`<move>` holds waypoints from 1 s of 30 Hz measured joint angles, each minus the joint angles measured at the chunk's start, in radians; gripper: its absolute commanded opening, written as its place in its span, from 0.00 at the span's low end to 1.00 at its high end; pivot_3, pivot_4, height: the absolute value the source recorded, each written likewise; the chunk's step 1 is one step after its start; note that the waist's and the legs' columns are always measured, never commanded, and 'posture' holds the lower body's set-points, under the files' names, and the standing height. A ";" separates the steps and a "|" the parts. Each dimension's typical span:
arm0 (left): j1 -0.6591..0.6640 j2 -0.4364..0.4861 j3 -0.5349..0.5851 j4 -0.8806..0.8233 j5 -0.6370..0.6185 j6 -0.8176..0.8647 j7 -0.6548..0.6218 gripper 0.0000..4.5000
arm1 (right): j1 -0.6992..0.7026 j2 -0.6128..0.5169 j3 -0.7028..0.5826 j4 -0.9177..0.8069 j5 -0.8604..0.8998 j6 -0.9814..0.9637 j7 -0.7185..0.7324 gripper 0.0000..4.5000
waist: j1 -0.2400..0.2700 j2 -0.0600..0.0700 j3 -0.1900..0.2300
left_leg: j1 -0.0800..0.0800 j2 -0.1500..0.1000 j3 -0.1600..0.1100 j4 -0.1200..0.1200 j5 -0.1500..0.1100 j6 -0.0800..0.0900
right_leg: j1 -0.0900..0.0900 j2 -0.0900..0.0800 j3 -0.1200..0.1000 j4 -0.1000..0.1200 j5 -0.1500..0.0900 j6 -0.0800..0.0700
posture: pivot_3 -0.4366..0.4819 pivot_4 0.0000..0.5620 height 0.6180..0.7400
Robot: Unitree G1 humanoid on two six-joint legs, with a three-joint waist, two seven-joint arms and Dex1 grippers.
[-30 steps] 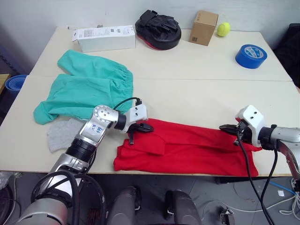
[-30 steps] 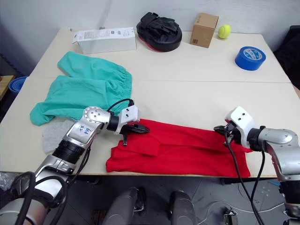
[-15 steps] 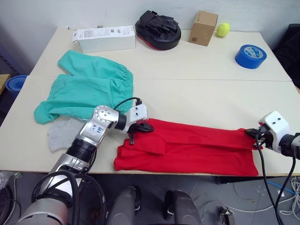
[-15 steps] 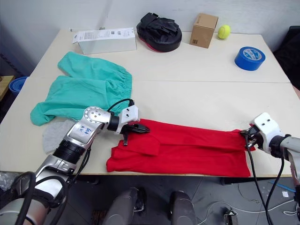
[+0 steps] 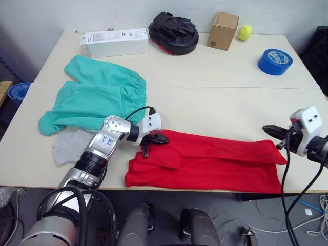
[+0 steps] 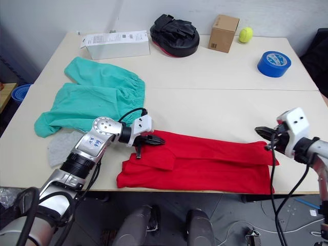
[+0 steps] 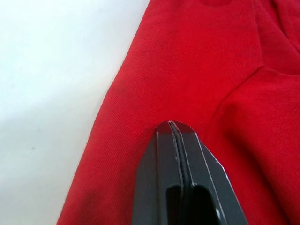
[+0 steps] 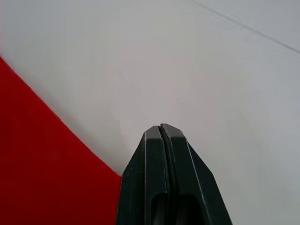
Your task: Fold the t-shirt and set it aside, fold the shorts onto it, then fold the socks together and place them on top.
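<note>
Both hands closed, left hand [image 5: 160, 139] low on t-shirt [image 5: 215, 161] corner, right hand [image 5: 268, 130] lifted empty past its far edge

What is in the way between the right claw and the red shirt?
Nothing visible. The right gripper hangs closed just past the far right edge of the t-shirt, with only bare table between them. The left gripper already rests on the shirt.

table [image 5: 215, 102], t-shirt [image 5: 215, 161], shorts [image 5: 97, 97], socks [image 5: 69, 146]
</note>
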 measured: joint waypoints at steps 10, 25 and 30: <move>-0.001 0.001 0.003 0.000 0.004 0.002 0.001 0.00 | 0.071 -0.014 0.020 0.106 -0.087 -0.063 -0.033 0.00 | -0.001 0.000 0.000 | 0.000 0.000 0.000 0.000 0.000 0.000 | 0.000 0.000 0.000 0.000 0.000 0.000 | 0.48 0.27 1.00; 0.045 0.056 0.048 -0.088 -0.014 0.064 -0.020 0.00 | 0.099 -0.092 -0.117 0.065 -0.018 -0.208 0.141 0.00 | -0.012 0.002 0.000 | 0.000 0.000 0.001 -0.003 0.000 -0.001 | -0.002 0.001 0.000 0.000 0.000 0.000 | 0.48 0.27 1.00; 0.086 0.125 0.103 -0.223 -0.079 0.149 -0.067 0.13 | 0.126 -0.129 -0.102 -0.023 -0.014 -0.209 0.221 0.04 | -0.014 0.001 0.001 | -0.001 0.000 0.001 -0.002 0.000 -0.001 | -0.002 0.001 0.001 0.000 0.000 0.000 | 0.48 0.27 1.00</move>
